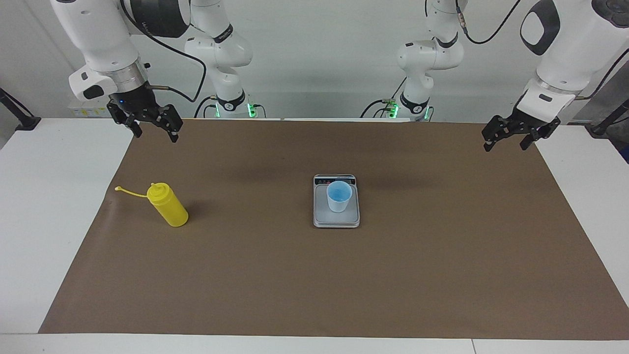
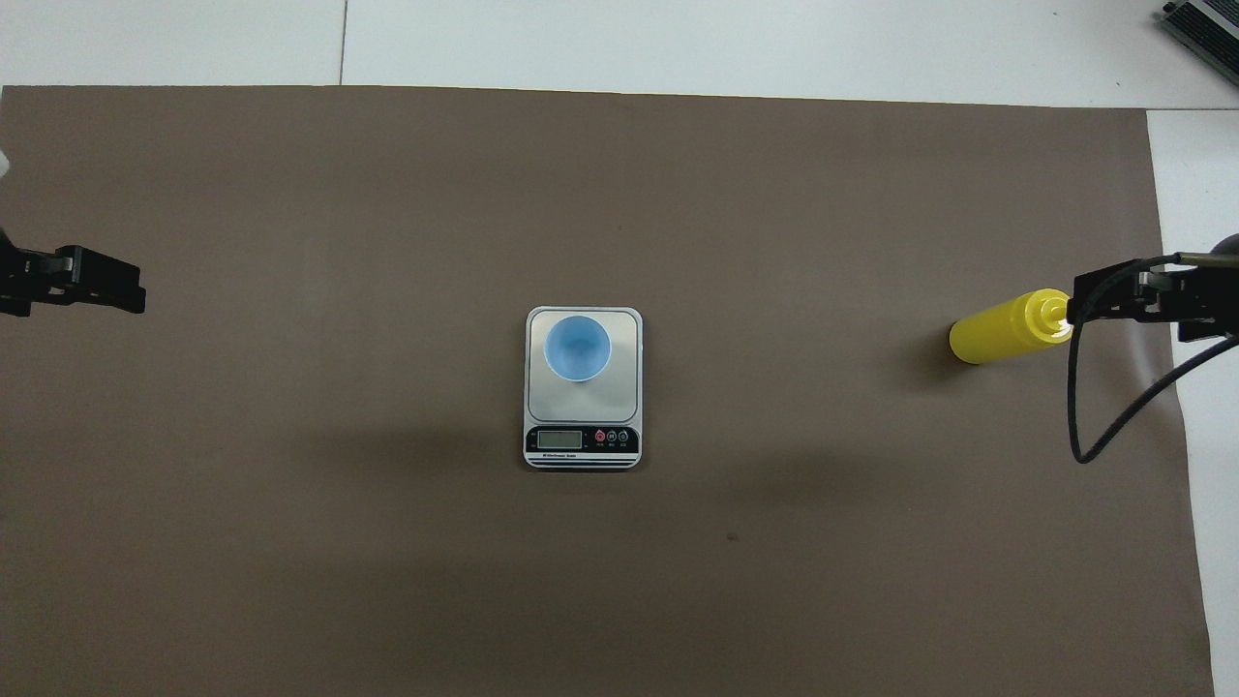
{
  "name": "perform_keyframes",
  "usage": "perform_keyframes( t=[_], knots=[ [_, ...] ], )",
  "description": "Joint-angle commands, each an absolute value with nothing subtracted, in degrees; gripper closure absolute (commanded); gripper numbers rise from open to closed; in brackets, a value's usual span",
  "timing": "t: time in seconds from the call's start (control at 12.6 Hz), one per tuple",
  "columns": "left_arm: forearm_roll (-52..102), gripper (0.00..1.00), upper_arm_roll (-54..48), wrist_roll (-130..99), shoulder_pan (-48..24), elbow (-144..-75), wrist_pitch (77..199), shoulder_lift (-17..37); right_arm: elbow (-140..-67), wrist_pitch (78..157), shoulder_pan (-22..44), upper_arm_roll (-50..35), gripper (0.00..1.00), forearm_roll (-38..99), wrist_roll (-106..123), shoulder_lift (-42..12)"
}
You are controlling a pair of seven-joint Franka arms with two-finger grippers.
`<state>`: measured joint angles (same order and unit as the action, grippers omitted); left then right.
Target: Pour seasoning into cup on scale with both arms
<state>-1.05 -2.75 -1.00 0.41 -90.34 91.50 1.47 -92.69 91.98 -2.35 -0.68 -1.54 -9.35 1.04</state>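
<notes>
Matt brown paper sheet (image 1: pixel 314 275) over smooth white table (image 1: pixel 44 206), glossy yellow plastic bottle (image 1: pixel 168 205), pale blue plastic cup (image 1: pixel 338 196), brushed metal scale (image 1: pixel 336 219)

The scale (image 1: pixel 336 201) lies at the centre of the facing frame, on the mat (image 1: pixel 344 285) that covers the bench (image 1: pixel 44 206). The cup (image 1: pixel 339 195) stands on the scale. The bottle (image 1: pixel 168 205) stands on the mat at centre left of the facing frame, well apart from the scale, at the right arm's end.
</notes>
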Motion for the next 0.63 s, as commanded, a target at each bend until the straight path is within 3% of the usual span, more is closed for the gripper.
perform_keyframes(
  t=[0.0,0.55],
  knots=[
    [-1.6,0.00,-2.7,-1.5,0.5,-91.1,91.0,0.4,-96.0,93.2,-2.5,-2.0,0.00,-2.9,-12.0,3.3],
    [-1.6,0.00,-2.7,-1.5,0.5,-91.1,91.0,0.4,-97.2,93.3,-2.5,-2.1,0.00,-2.9,-10.3,4.0]
  ],
)
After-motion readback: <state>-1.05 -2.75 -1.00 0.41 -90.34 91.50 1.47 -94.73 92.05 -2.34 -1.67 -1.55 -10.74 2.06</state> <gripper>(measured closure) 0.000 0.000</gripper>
